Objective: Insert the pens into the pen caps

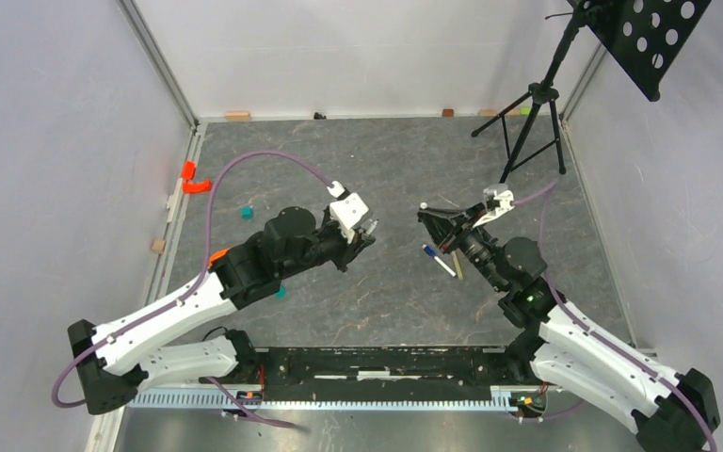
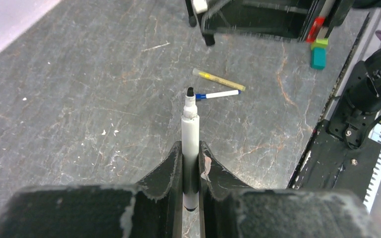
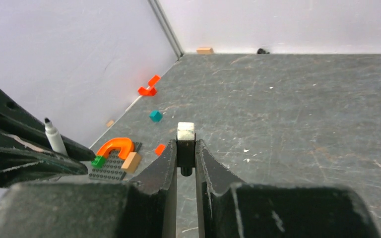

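Note:
My left gripper is shut on a white pen with a bare black tip, which points forward out of the fingers above the table. My right gripper is shut on a black pen cap with a whitish end, held between its fingers and facing the left gripper across a gap. The held pen also shows in the right wrist view. A yellow-olive pen and a white pen with a blue end lie side by side on the table, below the right gripper.
A black tripod stand is at the back right. Orange pieces and a teal cube lie at the left. A studded plate with an orange arch lies near the left wall. Small blocks line the back wall.

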You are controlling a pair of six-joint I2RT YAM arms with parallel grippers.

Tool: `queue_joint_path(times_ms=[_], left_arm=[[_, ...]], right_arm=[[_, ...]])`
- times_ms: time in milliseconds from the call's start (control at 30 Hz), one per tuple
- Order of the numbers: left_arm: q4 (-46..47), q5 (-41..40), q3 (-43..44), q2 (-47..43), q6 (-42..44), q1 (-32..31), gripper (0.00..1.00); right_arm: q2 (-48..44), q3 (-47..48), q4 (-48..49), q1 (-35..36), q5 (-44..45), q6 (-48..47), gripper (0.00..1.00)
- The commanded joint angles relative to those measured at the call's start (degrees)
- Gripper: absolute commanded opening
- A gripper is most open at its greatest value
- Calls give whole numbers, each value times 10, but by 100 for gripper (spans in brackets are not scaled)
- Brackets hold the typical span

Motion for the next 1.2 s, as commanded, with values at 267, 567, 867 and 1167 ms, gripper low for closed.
queue_joint_path(times_ms=[267,567,867,1167], left_arm=[[51,254,-33,-8,-22,65,2],[47,285,-21,-1,-49,66,2],[39,252,-17,-16,-60,66,2],[36,255,-19,-11,-58,67,2]], right_arm=[[23,-51,280,-206,-324,232,0],[95,-100,619,-188,-333,436,0],[124,-91,622,-55,-234,348,0],[161,-70,594,-11,-200,284,0]])
